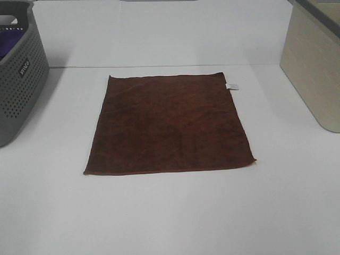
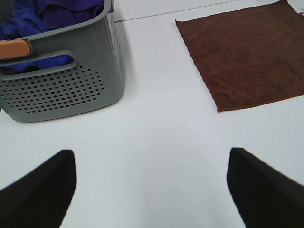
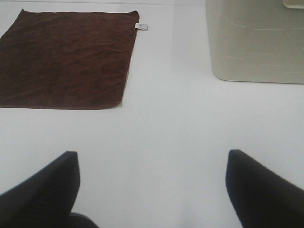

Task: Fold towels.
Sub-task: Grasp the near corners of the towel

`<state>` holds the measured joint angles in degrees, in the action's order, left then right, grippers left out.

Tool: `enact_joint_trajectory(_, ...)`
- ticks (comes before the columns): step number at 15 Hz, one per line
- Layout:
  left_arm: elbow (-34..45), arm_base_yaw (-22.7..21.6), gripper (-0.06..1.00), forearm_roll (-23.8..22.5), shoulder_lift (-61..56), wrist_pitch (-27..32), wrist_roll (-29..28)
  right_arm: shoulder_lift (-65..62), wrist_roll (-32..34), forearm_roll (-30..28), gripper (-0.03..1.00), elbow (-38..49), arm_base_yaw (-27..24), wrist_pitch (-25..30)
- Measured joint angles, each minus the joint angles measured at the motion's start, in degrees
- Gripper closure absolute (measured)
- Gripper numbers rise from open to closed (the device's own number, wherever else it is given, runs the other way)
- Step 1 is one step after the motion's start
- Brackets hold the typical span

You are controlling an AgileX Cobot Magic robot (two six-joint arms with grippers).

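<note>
Exterior high shows me the brown towel [image 1: 170,125] lying flat at the middle of the white table [image 1: 170,223], light and limp I judge, so with left gripper [image 2: 151,159] and right gripper [image 3: 152,156] both spread wide and empty, I would pinch its two near corners.

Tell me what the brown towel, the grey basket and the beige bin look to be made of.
Brown towel: soft napped cloth, probably microfibre, matte; faint brush marks and a hemmed edge with a white tag.
Grey basket: moulded plastic, dull sheen; regular rows of holes and a cut-out handle.
Beige bin: likely smooth plastic, matte, with rounded corners; less certain.
</note>
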<state>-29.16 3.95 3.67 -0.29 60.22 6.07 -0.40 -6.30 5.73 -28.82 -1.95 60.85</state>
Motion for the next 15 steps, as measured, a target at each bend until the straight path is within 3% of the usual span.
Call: enact_joint_trajectory(15,0.0,0.0,0.12,0.0,0.0,0.0,0.0,0.0,0.0,0.0,0.17,0.0,0.0,0.0)
